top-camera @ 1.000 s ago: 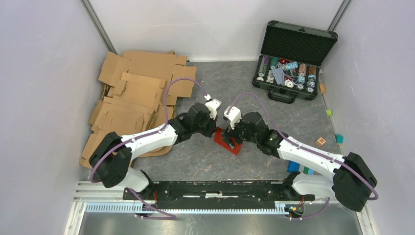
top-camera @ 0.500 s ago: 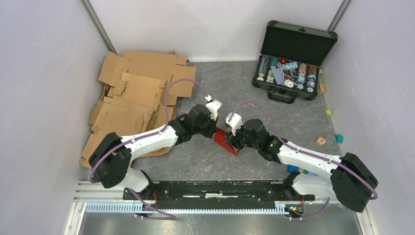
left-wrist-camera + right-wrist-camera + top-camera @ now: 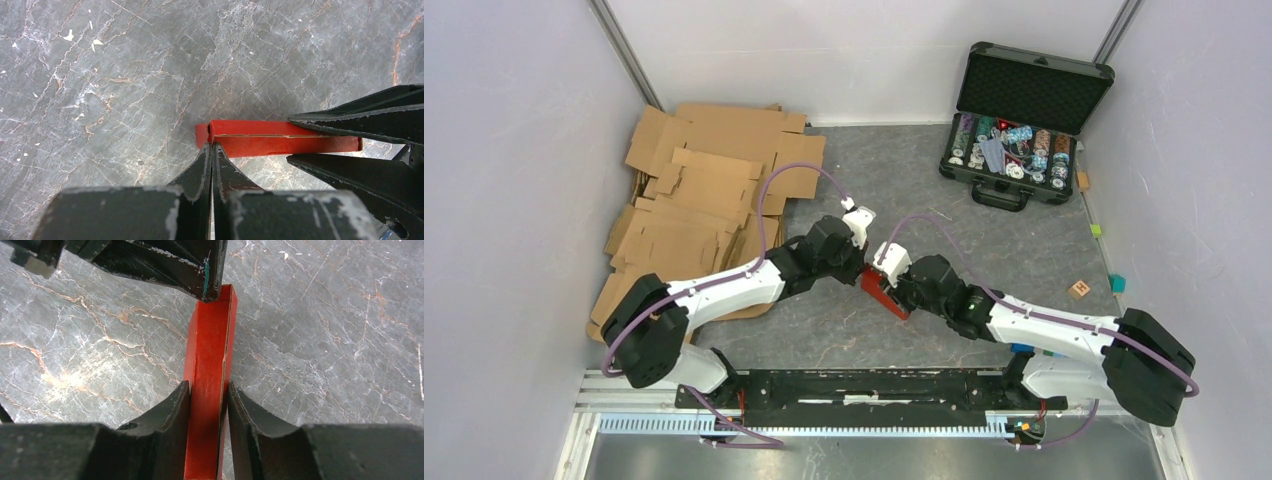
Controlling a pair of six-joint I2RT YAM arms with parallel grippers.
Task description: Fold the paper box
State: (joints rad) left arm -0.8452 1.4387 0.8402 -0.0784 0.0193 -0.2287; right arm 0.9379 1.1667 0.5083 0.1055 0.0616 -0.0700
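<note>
Seen from above, most of the red box (image 3: pixel 882 292) is hidden. The two wrists meet over it at mid-frame and only a red sliver shows above the grey marbled bench (image 3: pixel 894 180).

The wrist cameras give more. The box is held up above the bench, a thin slab with a seam running along its upper face. The right gripper (image 3: pixel 209 390) is clamped on the box, one black finger (image 3: pixel 172 407) pressed to each side. The bottom of that frame cuts off the near end of the box. The left gripper (image 3: pixel 212 150) has its two fingers pressed together, their tips against the box's edge near one end. Whether they pinch any paper between them cannot be made out.

One black case (image 3: pixel 1034 95) sits open at the upper right. Its foam-lined lid is raised and rows of poker chips (image 3: pixel 1009 150) fill the tray, too small to count.

Brown cardboard (image 3: pixel 704 200) lies heaped at the upper left. The sheets overlap, so their number cannot be told, and the left arm covers the lower edge of the pile.

At least five small blocks lie at the right edge: two wooden (image 3: pixel 1079 289), one green (image 3: pixel 1096 230), one teal (image 3: pixel 1117 283) and one blue (image 3: pixel 1024 345). The blue one is half hidden behind the right arm.
</note>
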